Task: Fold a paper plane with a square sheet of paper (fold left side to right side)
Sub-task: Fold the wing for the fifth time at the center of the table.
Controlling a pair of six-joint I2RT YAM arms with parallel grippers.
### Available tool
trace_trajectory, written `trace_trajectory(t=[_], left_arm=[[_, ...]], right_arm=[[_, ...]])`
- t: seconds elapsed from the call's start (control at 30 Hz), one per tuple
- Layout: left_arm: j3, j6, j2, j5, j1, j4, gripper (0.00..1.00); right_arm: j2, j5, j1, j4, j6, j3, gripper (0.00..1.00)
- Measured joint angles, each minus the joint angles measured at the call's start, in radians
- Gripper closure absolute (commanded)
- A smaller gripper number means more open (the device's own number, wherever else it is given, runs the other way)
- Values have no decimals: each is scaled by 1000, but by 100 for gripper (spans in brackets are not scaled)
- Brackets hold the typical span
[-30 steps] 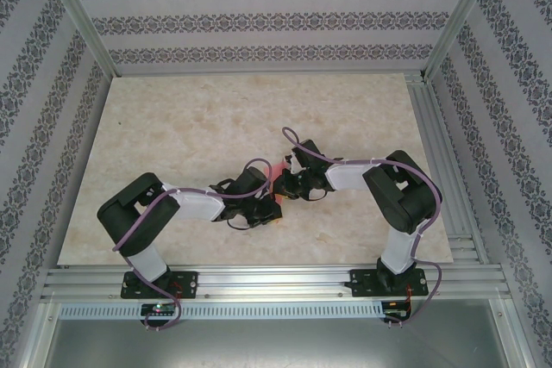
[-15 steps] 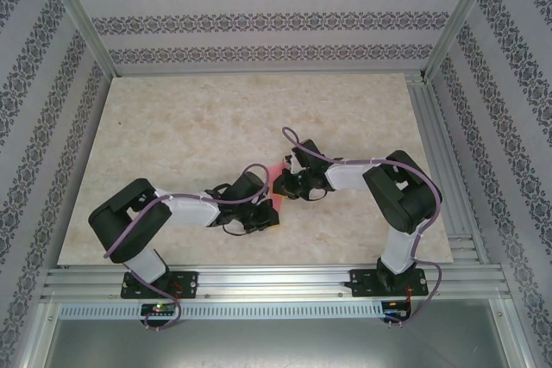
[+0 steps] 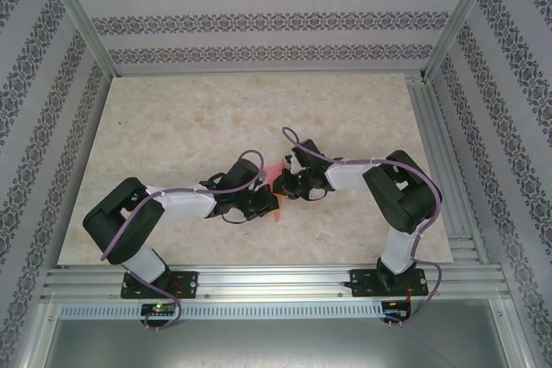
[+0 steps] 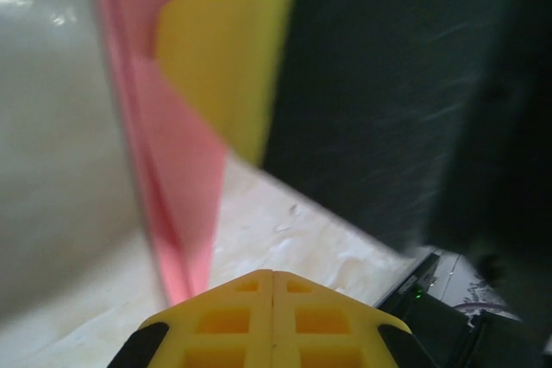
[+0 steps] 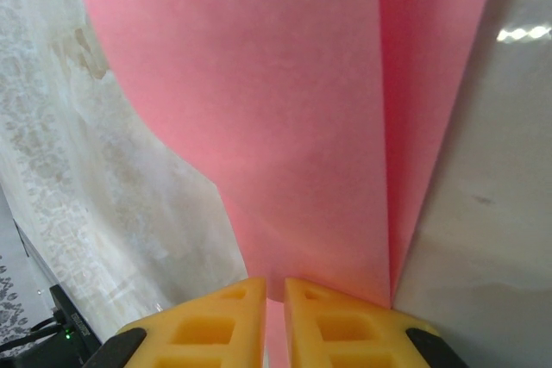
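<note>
The pink-red paper sheet [image 3: 276,173] is partly folded and lifted off the table between the two grippers, at the middle of the table. In the right wrist view the sheet [image 5: 285,109] runs down into the narrow gap of my right gripper [image 5: 274,286], which is slightly open. My left gripper [image 4: 273,275] has its yellow fingers pressed together with nothing between them. The paper [image 4: 172,170] stands on edge just beside it. From above, the left gripper [image 3: 261,202] sits close beside the right gripper [image 3: 283,185].
The marble-patterned table [image 3: 216,118] stretches bare behind and to both sides of the grippers. Aluminium rails run along the front [image 3: 276,282] and right [image 3: 440,152] edges. Patterned walls enclose the space.
The left arm has stretched lower and further left at its elbow, and its gripper has crept toward the right gripper. The paper has risen slightly. The right arm is still.
</note>
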Motion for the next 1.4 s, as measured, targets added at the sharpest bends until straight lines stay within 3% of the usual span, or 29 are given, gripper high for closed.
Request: trace_trajectory(t=[0.27, 0.83, 1.13, 1.4], left_arm=[[47, 8, 80, 25, 2, 16, 100], [-17, 14, 128, 18, 2, 89, 100], [-26, 18, 128, 17, 1, 108, 100], [-26, 19, 128, 17, 1, 108, 100]], right_arm=[[0, 2, 0, -4, 0, 2, 84], [-7, -7, -8, 9, 37, 0, 83], [-214, 64, -84, -90, -1, -26, 90], [-188, 63, 3, -60, 16, -72, 92]])
